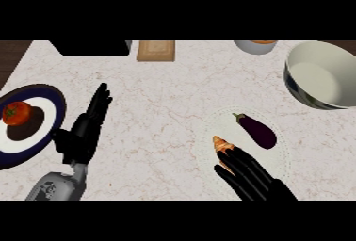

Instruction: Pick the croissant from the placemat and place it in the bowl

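The croissant (220, 143), orange-brown, lies on the pale oval placemat (281, 155) at the lower right; only its far tip shows. My right hand (248, 175) covers the rest of it, with its fingers laid over the croissant and bent slightly. The bowl (306, 92), large and white inside with a dark patterned wall, stands at the right edge, beyond the placemat. My left hand (87, 127) rests open at the left, fingers straight and pointing away, beside a plate.
A dark purple eggplant (256, 130) lies on the placemat next to the croissant. A blue and white plate (49, 101) with a tomato (16, 113) sits at the left edge. A black box (90, 47), a wooden block (156, 50) and a small cup (255, 46) line the far edge.
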